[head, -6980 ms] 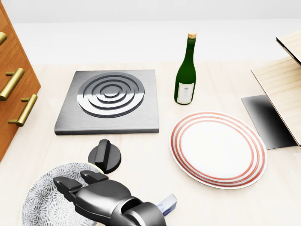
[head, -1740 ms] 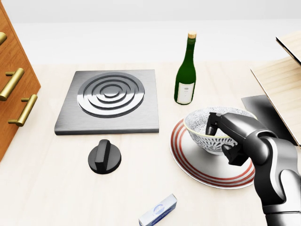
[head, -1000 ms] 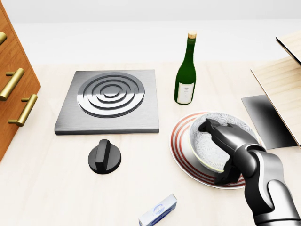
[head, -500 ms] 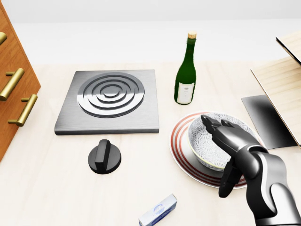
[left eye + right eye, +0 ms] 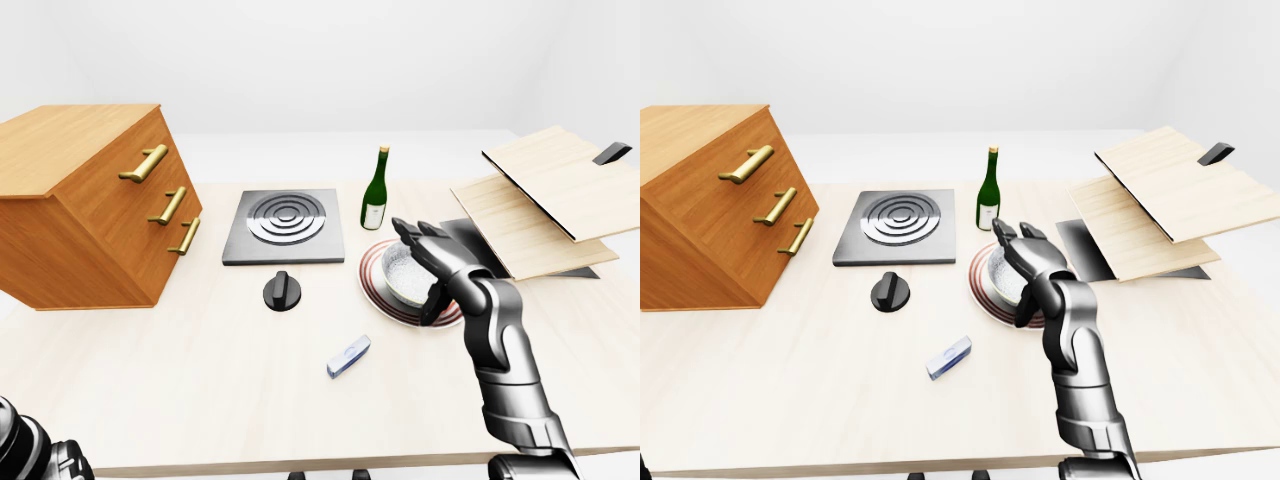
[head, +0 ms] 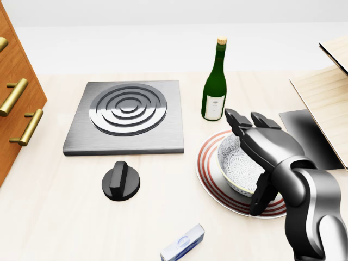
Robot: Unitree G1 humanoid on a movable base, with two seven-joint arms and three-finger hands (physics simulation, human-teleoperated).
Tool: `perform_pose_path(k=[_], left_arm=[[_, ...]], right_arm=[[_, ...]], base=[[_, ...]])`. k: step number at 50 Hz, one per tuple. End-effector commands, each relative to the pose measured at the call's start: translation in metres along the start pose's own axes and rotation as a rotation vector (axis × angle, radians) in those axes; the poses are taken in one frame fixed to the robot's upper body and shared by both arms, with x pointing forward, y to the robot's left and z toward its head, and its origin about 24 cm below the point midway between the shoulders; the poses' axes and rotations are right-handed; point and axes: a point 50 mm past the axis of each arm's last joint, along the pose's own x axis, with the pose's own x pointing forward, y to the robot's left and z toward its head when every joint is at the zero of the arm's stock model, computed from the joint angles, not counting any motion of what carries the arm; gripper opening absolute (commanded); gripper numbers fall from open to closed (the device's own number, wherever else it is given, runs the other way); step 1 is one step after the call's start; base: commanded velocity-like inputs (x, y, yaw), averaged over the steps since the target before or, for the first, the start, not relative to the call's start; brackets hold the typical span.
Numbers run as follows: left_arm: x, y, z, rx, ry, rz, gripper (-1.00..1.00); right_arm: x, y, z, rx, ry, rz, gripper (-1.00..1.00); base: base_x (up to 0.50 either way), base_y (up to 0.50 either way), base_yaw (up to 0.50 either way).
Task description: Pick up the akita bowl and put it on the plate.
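In the left-eye view the bowl (image 5: pixel 403 281) sits on the plate (image 5: pixel 375 290), near the bottle (image 5: pixel 375 190). In the head view the right robot hand (image 6: pixel 255 155) is above the bowl, fingers (image 6: pixel 236 122) spread open, not gripping it. The left robot hand is not visible.

Landmark: plate (image 6: pixel 209 163), head view.
- Above plate: wine bottle (image 6: pixel 215 82) upright, just beside rim; tall obstacle.
- Right of plate: slanted wooden boards (image 5: pixel 540 205) overhang dark panel; tight.
- On plate: akita bowl (image 6: pixel 239 169), with right hand (image 6: pixel 260 155) over it, fingers spread.
- Left of plate: bare tabletop (image 6: pixel 163 179), then black knob (image 6: pixel 120 181); stove plate (image 6: pixel 128 115) upper left, low.
- Below plate: small blue-white block (image 6: pixel 183 243); otherwise open.
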Motion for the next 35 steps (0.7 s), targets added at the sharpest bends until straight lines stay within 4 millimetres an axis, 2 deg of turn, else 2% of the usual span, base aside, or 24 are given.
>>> perform_pose_path(k=[1,9,14,18,20,23,24,26,27,28,30,32,33,34,35], left_arm=[[0.0,0.0,0.0,0.001,0.001,0.0,1.0],[0.0,-0.001,0.0,0.0,0.001,-0.003,1.0],[0.0,-0.001,0.0,0.0,0.001,-0.003,1.0],[0.0,-0.001,0.0,0.001,0.0,-0.003,1.0],[0.0,-0.001,0.0,0.0,0.0,-0.003,1.0],[0.001,0.0,0.0,0.001,0.0,-0.002,1.0],[0.0,0.0,0.0,0.002,-0.001,-0.002,1.0],[0.0,0.0,0.0,0.002,-0.001,-0.001,1.0],[0.001,0.0,0.0,0.002,-0.001,-0.001,1.0],[0.001,0.0,0.0,0.002,-0.001,-0.001,1.0],[0.001,0.0,0.0,0.0,-0.001,-0.003,1.0],[0.001,-0.001,0.001,0.0,-0.001,-0.006,1.0],[0.001,-0.001,0.001,0.001,-0.001,-0.005,1.0],[0.001,-0.001,0.001,0.001,0.0,-0.004,1.0],[0.0,-0.001,0.0,0.001,0.0,-0.004,1.0]], right_arm=[[-0.005,-0.006,0.005,-0.002,-0.016,-0.038,1.0],[-0.004,-0.006,0.005,0.003,-0.02,-0.036,1.0],[-0.005,-0.009,0.016,0.104,-0.114,-0.052,1.0],[-0.014,-0.025,0.041,0.28,-0.324,-0.123,1.0],[-0.025,-0.041,0.056,0.376,-0.476,-0.184,1.0],[-0.036,-0.062,0.066,0.444,-0.633,-0.241,1.0],[-0.056,-0.087,0.074,0.564,-0.822,-0.353,1.0],[-0.093,-0.117,0.077,0.686,-1.125,-0.496,1.0],[-0.111,-0.132,0.07,0.778,-1.292,-0.591,1.0],[-0.122,-0.147,0.056,0.92,-1.388,-0.734,1.0],[-0.125,-0.155,0.039,1.132,-1.472,-0.788,1.0],[-0.123,-0.159,0.016,1.468,-1.551,-0.816,1.0],[-0.117,-0.159,0.002,1.722,-1.566,-0.806,1.0],[-0.104,-0.156,-0.016,2.098,-1.561,-0.743,1.0],[-0.096,-0.155,-0.014,2.216,-1.496,-0.609,1.0]], base=[[0.0,0.0,0.0],[0.0,0.0,0.0],[0.0,0.0,0.0],[0.0,0.0,0.0],[0.0,0.0,0.0],[0.0,0.0,0.0],[0.0,0.0,0.0],[0.0,0.0,0.0],[0.0,0.0,0.0],[0.0,0.0,0.0],[0.0,0.0,0.0],[0.0,0.0,0.0],[0.0,0.0,0.0],[0.0,0.0,0.0],[0.0,0.0,0.0]])
